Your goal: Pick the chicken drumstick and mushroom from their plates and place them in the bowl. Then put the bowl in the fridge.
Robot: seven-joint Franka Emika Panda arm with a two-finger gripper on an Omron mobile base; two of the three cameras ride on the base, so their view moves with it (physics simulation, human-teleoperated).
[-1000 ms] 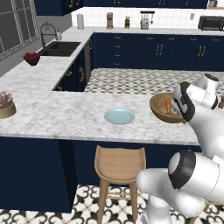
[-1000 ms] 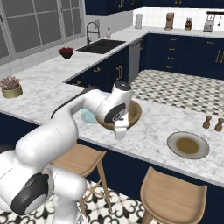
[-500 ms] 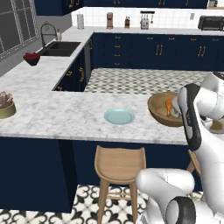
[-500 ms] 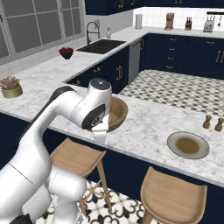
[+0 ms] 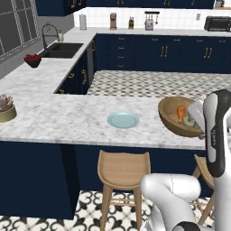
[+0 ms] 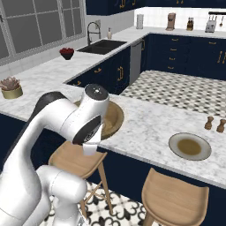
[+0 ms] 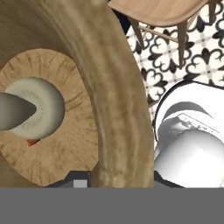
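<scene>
Now, nearest the base, wooden stools (image 5: 123, 169) stand on the patterned floor (image 7: 175, 57) just in front of the marble worktop (image 5: 67, 117). At the worktop's near edge the bowl (image 5: 180, 115) hangs tilted, partly out past the edge, with its open side turned toward the left base camera. The tool (image 7: 120, 181) is clenched on the bowl's thick rim (image 7: 118, 109): in the hand view one dark tip (image 7: 74, 179) sits inside the wall and the other outside it, with the rim between them. Inside the bowl lie the drumstick (image 5: 181, 113), orange-brown, and the mushroom (image 5: 189, 121), pale, just beside it and lower in the hollow; in the hand view the mushroom shows as a rounded cap with a grey stem pointing at the camera, and a sliver of orange peeks from under it. From the right base view the white arm (image 6: 84, 119) covers most of the bowl, leaving one curved edge showing to its right.

Left of the bowl, well apart from it, the blue plate (image 5: 123, 120) lies flat on the worktop. To the right, seen in the right base view, the grey-rimmed plate (image 6: 190, 146) lies flat with two brown shakers (image 6: 214, 124) just behind it. Farther left a potted plant (image 5: 5, 107) stands on the worktop, and beyond that a dark bowl (image 5: 32, 60) beside the sink (image 5: 63, 49).
</scene>
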